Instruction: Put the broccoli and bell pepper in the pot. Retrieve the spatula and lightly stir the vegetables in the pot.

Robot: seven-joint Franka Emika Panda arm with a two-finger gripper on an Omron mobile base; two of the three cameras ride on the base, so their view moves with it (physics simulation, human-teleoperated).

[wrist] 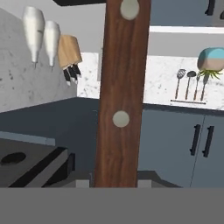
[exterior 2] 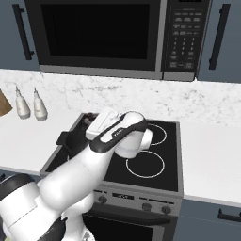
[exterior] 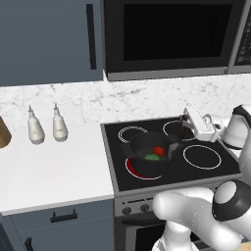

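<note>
Two white bottles (exterior: 46, 126) beside the stove (exterior: 206, 169)

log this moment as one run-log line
stage: stirring | gripper: shut on spatula, at pot's far rim | pot: on front-left burner | broccoli, bell pepper: in pot

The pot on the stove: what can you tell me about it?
The pot is wide, shallow, round and black, looking like dark metal, with small side handles. It sits upright on the front left burner of the black cooktop, whose red ring shows under its near edge. Inside lie the green broccoli and the red bell pepper, side by side. From the right base camera the arm hides most of it.
</note>
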